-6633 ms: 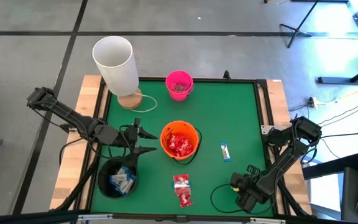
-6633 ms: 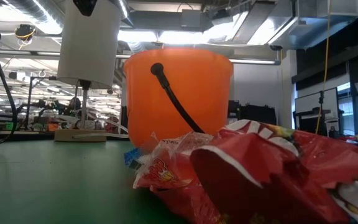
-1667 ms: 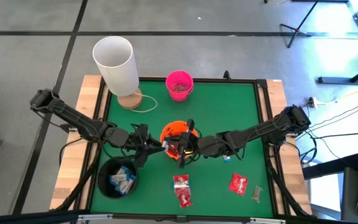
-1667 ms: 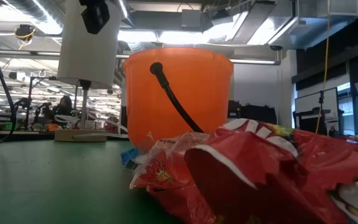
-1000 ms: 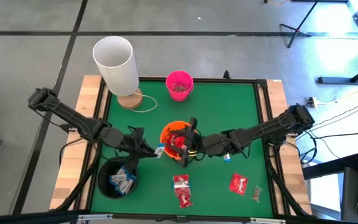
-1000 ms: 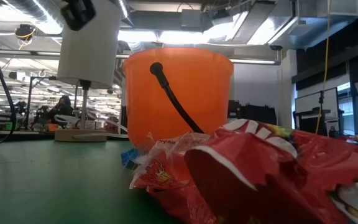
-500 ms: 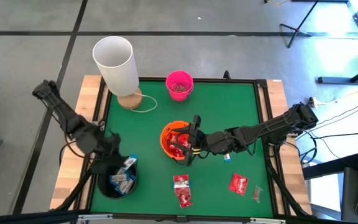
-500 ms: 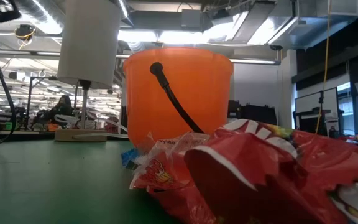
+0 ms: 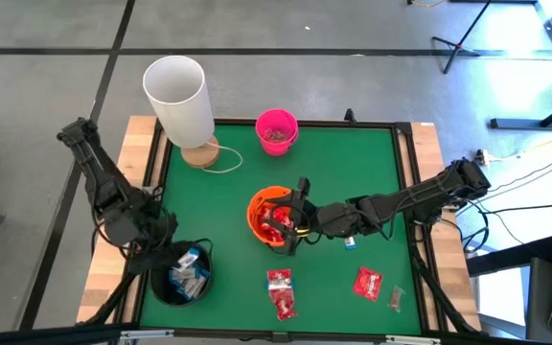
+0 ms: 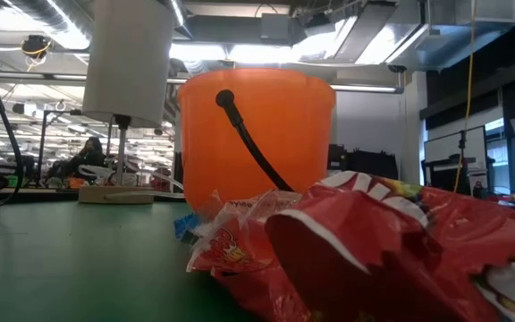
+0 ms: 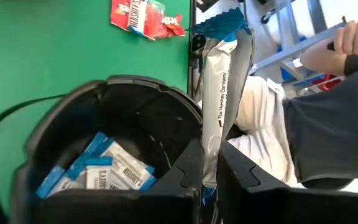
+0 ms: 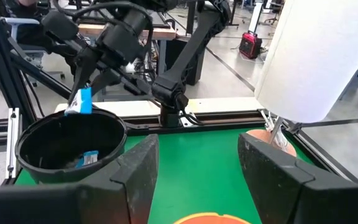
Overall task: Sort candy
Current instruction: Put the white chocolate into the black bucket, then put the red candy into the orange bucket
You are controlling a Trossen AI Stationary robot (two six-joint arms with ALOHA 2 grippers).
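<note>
Black plastic is the target here. From above, the black bucket (image 9: 182,275) sits at the mat's seven o'clock corner, and the left gripper (image 9: 192,257) hangs over its eleven o'clock rim, pinching a white-and-blue bar (image 9: 196,255). The risk, as I judge it, is that the bar is let go so near the rim that it catches the lip and falls onto the green mat (image 9: 353,172). The left arm folds back from the nine o'clock edge, elbow high. The right gripper (image 9: 290,225) reaches from three o'clock to the orange bucket (image 9: 276,217) at the centre, fingers spread at the bucket's three o'clock rim; a careless push could tip the bucket. Loose red packets (image 9: 280,292) lie at six o'clock, another red packet (image 9: 368,283) at five, and one stray bar (image 9: 350,241) by the right forearm.

Level with the table, neither gripper shows; the orange bucket (image 10: 256,143) stands behind a heap of red packets (image 10: 365,250).

The left wrist view shows the fingers (image 11: 188,177) pressed on the bar (image 11: 224,106), which stands upright over the bucket's rim (image 11: 154,93), more bars (image 11: 104,171) lying inside. A person (image 11: 328,112) sits beyond the table.

The right wrist view shows the spread fingers (image 12: 135,168) empty, the orange rim (image 12: 210,218) below, and the left gripper (image 12: 89,78) holding its bar (image 12: 81,101) above the black bucket (image 12: 67,143).
</note>
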